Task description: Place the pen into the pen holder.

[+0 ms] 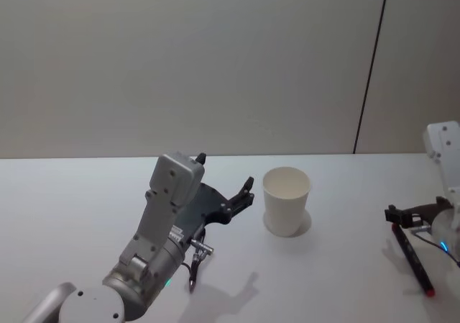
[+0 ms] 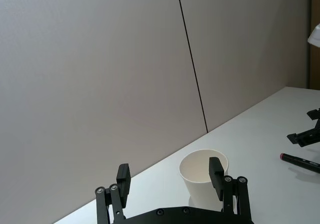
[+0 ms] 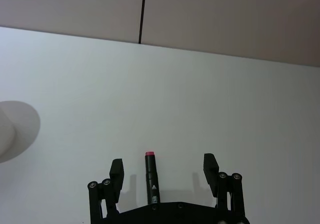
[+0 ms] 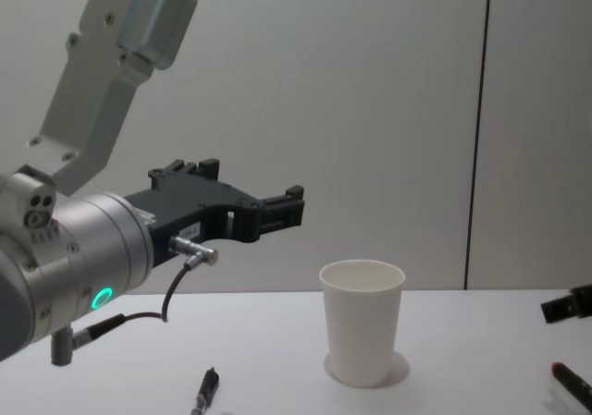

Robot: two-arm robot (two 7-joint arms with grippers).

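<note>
The pen (image 1: pixel 413 257), black with a red end, lies on the white table at the far right. My right gripper (image 1: pixel 402 219) hovers open just over it. In the right wrist view the pen (image 3: pixel 150 176) rests on the table between the spread fingers (image 3: pixel 210 165), untouched. The pen holder, a white paper cup (image 1: pixel 286 201), stands upright at mid-table. My left gripper (image 1: pixel 226 170) is held above the table to the cup's left, open and empty, pointing toward the cup (image 2: pixel 202 176). The chest view shows the cup (image 4: pixel 363 323) and the left gripper (image 4: pixel 277 207) raised well above its rim.
The white table (image 1: pixel 86 208) ends at a grey wall with a dark vertical seam (image 1: pixel 370 71). A cable with a connector (image 1: pixel 194 265) loops along my left arm, clear of the tabletop.
</note>
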